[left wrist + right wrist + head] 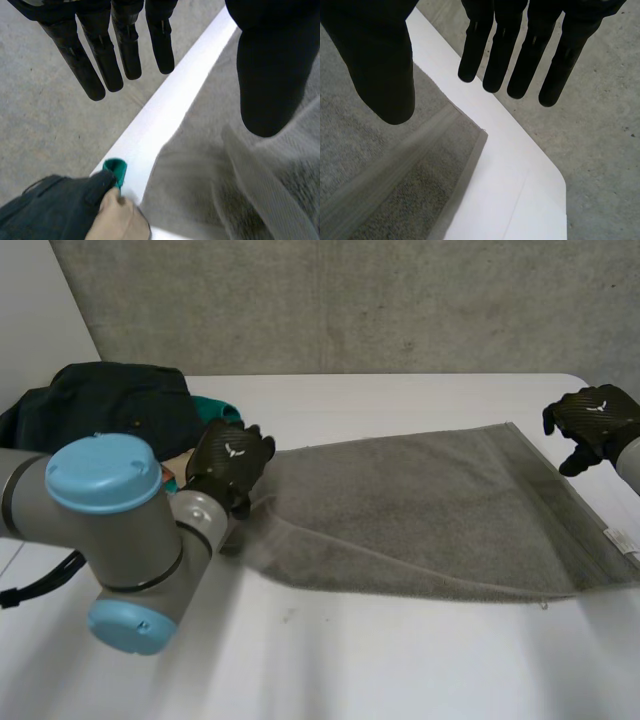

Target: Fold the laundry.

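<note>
A grey towel (430, 510) lies spread across the white table (400, 670), folded lengthwise. My left hand (228, 465) hovers over the towel's left end, open, its fingers (100, 55) straight and the thumb (272, 75) above the bunched grey towel (240, 190). My right hand (592, 423) is off the towel's far right corner, open and holding nothing. In the right wrist view its fingers (520, 55) hang straight over the table, and the thumb (377, 65) is above the towel's hemmed corner (465, 130).
A heap of dark clothes (100, 405) with a teal piece (215, 407) and a tan piece (117, 220) lies at the table's left, close behind my left hand. The concrete floor (600, 130) lies beyond the table's far edge.
</note>
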Robot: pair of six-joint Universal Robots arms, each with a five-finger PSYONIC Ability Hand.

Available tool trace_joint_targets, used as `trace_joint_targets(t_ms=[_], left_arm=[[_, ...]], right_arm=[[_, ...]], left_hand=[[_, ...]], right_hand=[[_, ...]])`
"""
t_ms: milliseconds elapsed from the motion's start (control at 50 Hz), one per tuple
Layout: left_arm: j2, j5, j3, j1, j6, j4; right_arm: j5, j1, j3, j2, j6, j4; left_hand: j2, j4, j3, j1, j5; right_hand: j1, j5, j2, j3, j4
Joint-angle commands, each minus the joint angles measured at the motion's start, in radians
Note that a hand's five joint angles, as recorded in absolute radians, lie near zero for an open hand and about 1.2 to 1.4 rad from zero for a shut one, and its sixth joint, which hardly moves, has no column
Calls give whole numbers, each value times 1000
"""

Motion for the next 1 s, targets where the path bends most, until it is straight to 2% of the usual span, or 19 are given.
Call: trace_joint_targets(t_ms=[20,220,340,460,600,660,680,700,720,820,900,980,1000], left_arm=[[-101,0,226,-39,-70,-132],[-383,-63,657,-60,-125,-538],[-473,-123,786,-62,-119,-667],[-494,-187,791,-65,-88,-660],[-523,-216,789,-57,-28,-597],[-534,-212,791,-50,-18,-594],[-536,-207,794,-47,-15,-597],[-534,-206,792,-47,-13,-597],[-531,-207,789,-45,-10,-597],[-491,-213,788,-36,5,-605],[-401,-215,751,-19,5,-609],[-267,-178,682,-1,-10,-592],[-206,-146,648,10,-24,-580]], right_arm=[[69,46,10,-15,22,15],[74,66,27,-4,9,9],[71,72,30,5,6,9],[71,74,32,14,6,7],[71,83,40,16,3,7],[71,88,46,14,-3,6],[71,88,46,14,-4,6],[71,89,47,13,-7,6],[71,89,47,13,-8,6],[69,91,47,5,-8,7],[72,92,47,-19,-8,19],[77,109,53,-62,3,70],[77,117,56,-81,15,105]], left_hand=[[1,12,-5,3,17],[4,15,-2,6,20],[7,18,1,9,23],[30,41,24,32,46],[106,118,100,109,122],[390,402,384,393,406],[694,705,688,696,710],[862,874,856,865,878],[916,927,910,918,932],[917,928,910,919,933],[917,928,910,919,933],[917,928,910,919,933],[917,928,910,919,933]], right_hand=[[-38,-10,-43,-50,-35],[-50,-22,-55,-61,-47],[-50,-22,-55,-61,-47],[-41,-13,-46,-53,-38],[-38,-10,-43,-50,-35],[-38,-10,-43,-50,-35],[-38,-10,-43,-50,-35],[-38,-10,-43,-50,-35],[-38,-10,-43,-50,-35],[-38,-10,-43,-50,-35],[-41,-13,-46,-53,-38],[-85,-57,-90,-97,-82],[-120,-92,-125,-132,-117]])
